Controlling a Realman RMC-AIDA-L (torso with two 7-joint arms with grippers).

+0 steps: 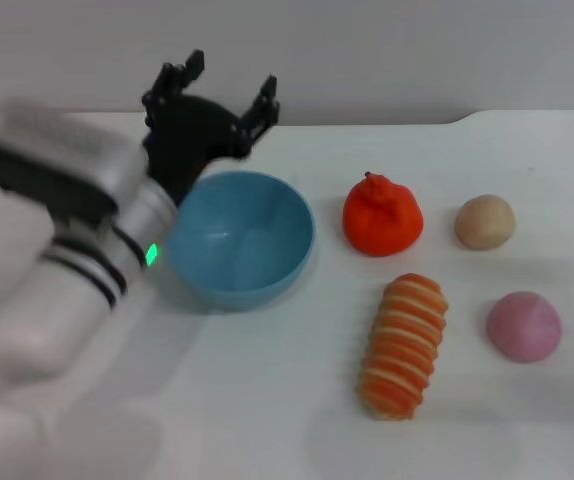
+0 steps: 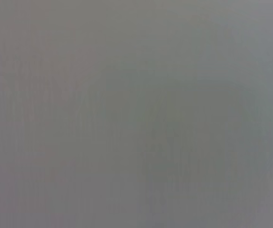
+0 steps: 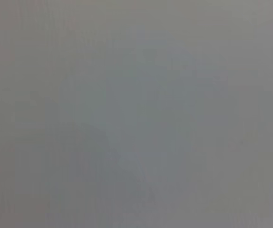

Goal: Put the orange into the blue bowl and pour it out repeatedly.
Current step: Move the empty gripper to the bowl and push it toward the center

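One orange (image 1: 382,216) sits on the white table (image 1: 267,420) just right of the blue bowl (image 1: 239,238) (empty, upright). Behind the bowl's left rim, the left gripper (image 1: 229,88) hovers, fingers spread wide, holding nothing.

The head camera sits up high and looks forward and down at the white bench (image 1: 267,420). It is near enough to show the blue bowl (image 1: 239,240), the orange (image 1: 382,215) and the left hand (image 1: 225,88) at the far edge. Both wrist cameras show only flat grey. So no view shares any part with another.
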